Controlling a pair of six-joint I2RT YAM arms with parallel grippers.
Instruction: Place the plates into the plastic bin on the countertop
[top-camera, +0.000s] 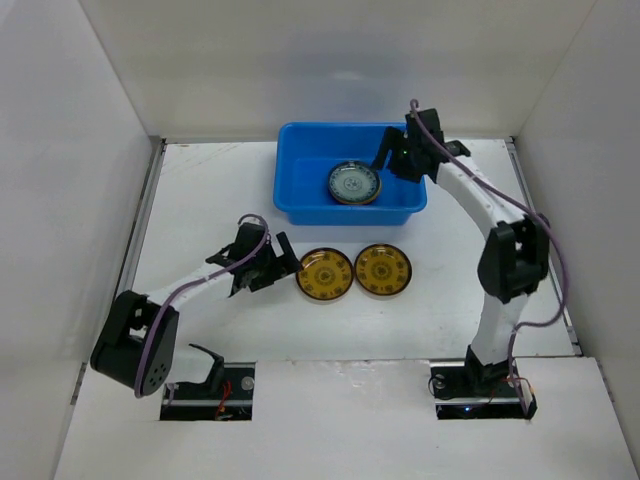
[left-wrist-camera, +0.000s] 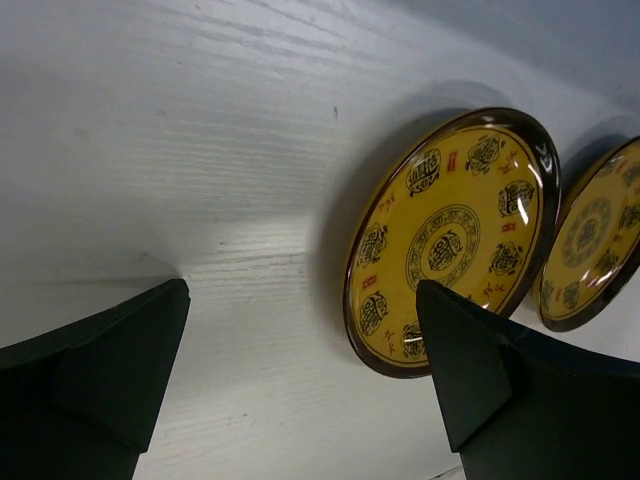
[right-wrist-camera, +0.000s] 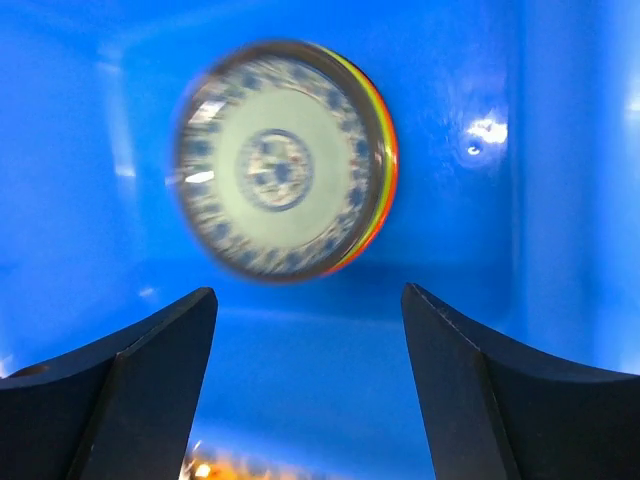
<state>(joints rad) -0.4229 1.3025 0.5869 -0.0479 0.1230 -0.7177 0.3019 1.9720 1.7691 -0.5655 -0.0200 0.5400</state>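
Above the plastic bin (top-camera: 292, 198): right gripper (right-wrist-camera: 308, 295) apart (empty) | left gripper (left-wrist-camera: 302, 288) apart beside yellow-brown plate (left-wrist-camera: 445, 240)

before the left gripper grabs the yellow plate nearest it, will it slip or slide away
Probably stiff: the yellow plate looks like hard glazed ware. Its glossy face shows glare, so a grip may slip. It lies flat on the smooth countertop, so a nudge from the left gripper would likely slide it, not tip it.
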